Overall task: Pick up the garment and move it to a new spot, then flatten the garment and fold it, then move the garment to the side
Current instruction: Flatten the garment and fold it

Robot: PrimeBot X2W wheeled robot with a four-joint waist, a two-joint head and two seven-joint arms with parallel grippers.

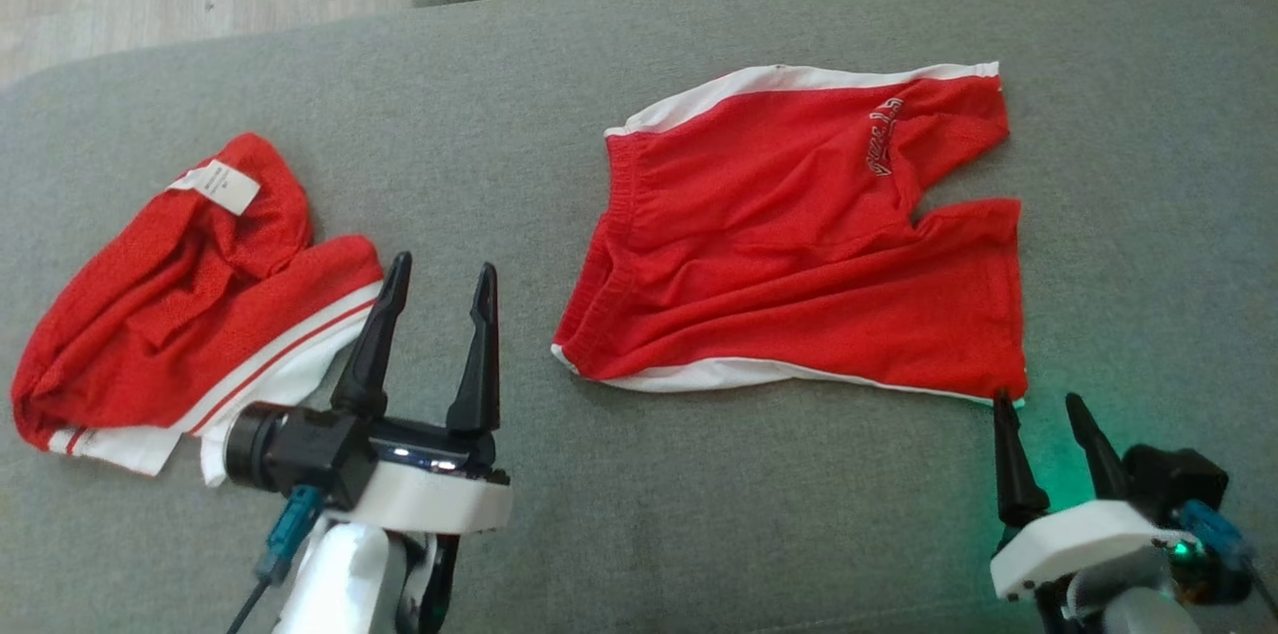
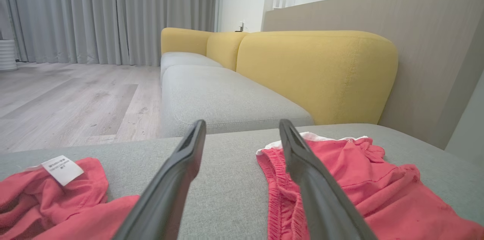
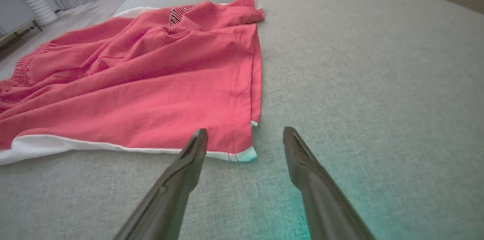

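Red shorts (image 1: 799,245) on grey cushion (image 1: 719,514)

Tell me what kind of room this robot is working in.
Most likely a home living room: a grey fabric sofa seat with yellow upholstered back cushions, a pale wood-plank floor and long grey curtains.

Left of the left claw (image 1: 444,263), the crumpled red garment (image 1: 180,315) bears a white label (image 1: 215,186), its print too small to read. Beyond the right claw (image 1: 1035,399), the lettering (image 1: 885,137) on the red shorts (image 1: 799,245) is illegible. In the left wrist view, one finger (image 2: 314,194) hides part of their waistband (image 2: 274,183).
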